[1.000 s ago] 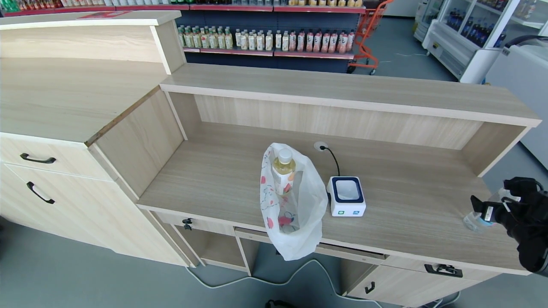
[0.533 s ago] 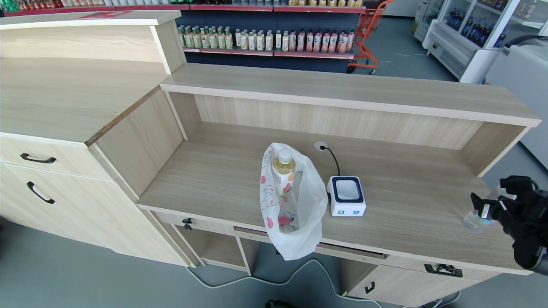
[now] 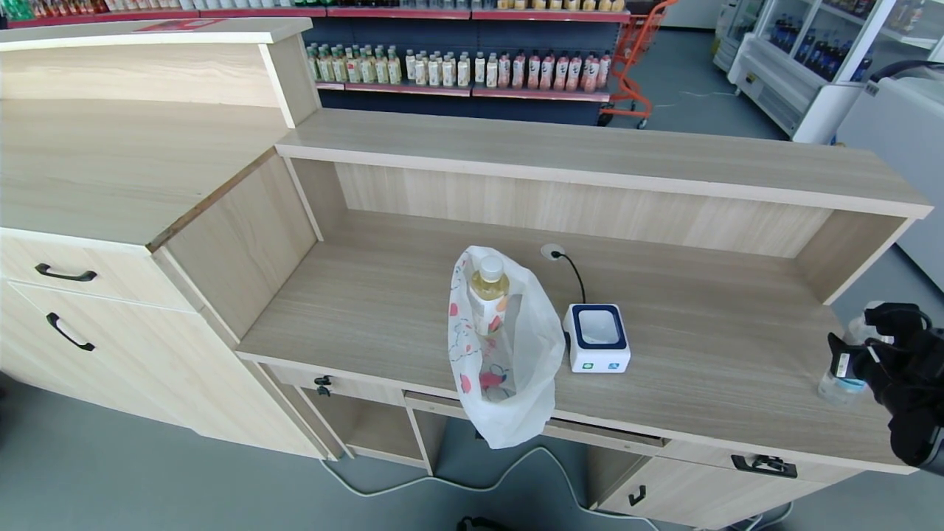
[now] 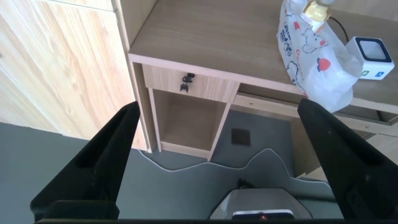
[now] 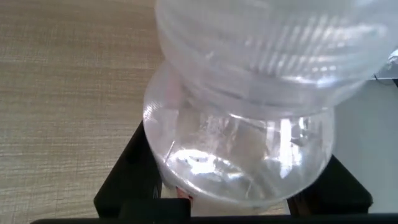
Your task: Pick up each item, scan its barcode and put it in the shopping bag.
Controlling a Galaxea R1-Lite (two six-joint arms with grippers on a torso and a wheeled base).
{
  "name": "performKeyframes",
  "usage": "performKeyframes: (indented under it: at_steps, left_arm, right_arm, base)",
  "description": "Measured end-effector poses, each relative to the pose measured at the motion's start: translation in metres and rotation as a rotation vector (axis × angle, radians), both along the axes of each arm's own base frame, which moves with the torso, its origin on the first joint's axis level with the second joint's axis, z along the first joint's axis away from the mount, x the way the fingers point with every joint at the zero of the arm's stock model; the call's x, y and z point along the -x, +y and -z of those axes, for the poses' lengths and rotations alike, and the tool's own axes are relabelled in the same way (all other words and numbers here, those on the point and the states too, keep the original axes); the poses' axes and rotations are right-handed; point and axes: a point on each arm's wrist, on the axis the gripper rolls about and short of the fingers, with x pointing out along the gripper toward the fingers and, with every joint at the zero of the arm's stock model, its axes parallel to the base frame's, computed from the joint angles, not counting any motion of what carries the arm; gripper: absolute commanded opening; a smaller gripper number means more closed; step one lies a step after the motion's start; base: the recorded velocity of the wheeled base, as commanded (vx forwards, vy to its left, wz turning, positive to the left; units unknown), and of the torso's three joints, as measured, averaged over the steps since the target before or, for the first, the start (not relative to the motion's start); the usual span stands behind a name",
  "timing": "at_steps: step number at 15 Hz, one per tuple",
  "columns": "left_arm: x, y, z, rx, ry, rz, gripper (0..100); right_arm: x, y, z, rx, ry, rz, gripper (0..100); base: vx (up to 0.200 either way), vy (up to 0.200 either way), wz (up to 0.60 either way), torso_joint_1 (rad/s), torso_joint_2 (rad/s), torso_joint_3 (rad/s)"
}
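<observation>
Bottle [image 3: 837, 380]: clear ribbed plastic, blue-banded, being held well right of the scanner [image 3: 596, 338]. Right hand [image 3: 859, 355] is gripping it; left hand [image 4: 217, 109] is gaping wide.

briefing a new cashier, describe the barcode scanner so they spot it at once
On the lower worktop of the wooden checkout counter, near the front edge, stands a white shopping bag. Just right of it is the barcode scanner: a small white box with a dark blue frame around its top window.

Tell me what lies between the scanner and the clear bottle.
Only bare counter lies between the scanner and the clear bottle, as the head view shows.
</observation>
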Motion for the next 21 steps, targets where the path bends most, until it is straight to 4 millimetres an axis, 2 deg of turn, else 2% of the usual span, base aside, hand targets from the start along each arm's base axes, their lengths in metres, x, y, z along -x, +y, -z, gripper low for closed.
performKeyframes:
  at_steps: [2,4,7,9,11,14,17,19,21]
  left_arm:
    - [0.0,0.0,0.0,0.0,0.0,0.0,100]
    - [0.0,0.0,0.0,0.0,0.0,0.0,100]
    - [0.0,0.0,0.0,0.0,0.0,0.0,100]
    - [0.0,0.0,0.0,0.0,0.0,0.0,100]
    - [0.0,0.0,0.0,0.0,0.0,0.0,100]
    - [0.0,0.0,0.0,0.0,0.0,0.0,100]
    - [0.0,0.0,0.0,0.0,0.0,0.0,100]
    - [0.0,0.0,0.0,0.0,0.0,-0.001,100]
    - [0.0,0.0,0.0,0.0,0.0,0.0,100]
  right_arm:
    - [0.004,-0.001,0.0,0.006,0.009,0.008,0]
    - [0.006,-0.001,-0.011,-0.01,-0.013,0.007,0]
    - [0.016,0.009,-0.048,-0.116,-0.024,-0.021,0]
    - [0.028,0.026,-0.081,-0.221,-0.006,-0.064,0]
    - [0.045,0.057,-0.124,-0.336,-0.002,-0.16,0]
    - [0.089,0.133,-0.191,-0.505,0.016,-0.483,0]
    - [0.141,0.212,-0.235,-0.646,0.118,-0.84,0]
    - [0.179,0.242,-0.263,-0.691,0.167,-1.03,0]
    - [0.208,0.257,-0.287,-0.72,0.167,-1.18,0]
  base:
    - [0.0,0.0,0.0,0.0,0.0,0.0]
    - [0.0,0.0,0.0,0.0,0.0,0.0]
    - [0.0,0.0,0.0,0.0,0.0,0.0]
    - [0.0,0.0,0.0,0.0,0.0,0.0]
    - [0.0,0.0,0.0,0.0,0.0,0.0]
    - [0.0,0.0,0.0,0.0,0.0,0.0]
    - [0.0,0.0,0.0,0.0,0.0,0.0]
    - [0.0,0.0,0.0,0.0,0.0,0.0]
    - [0.0,0.0,0.0,0.0,0.0,0.0]
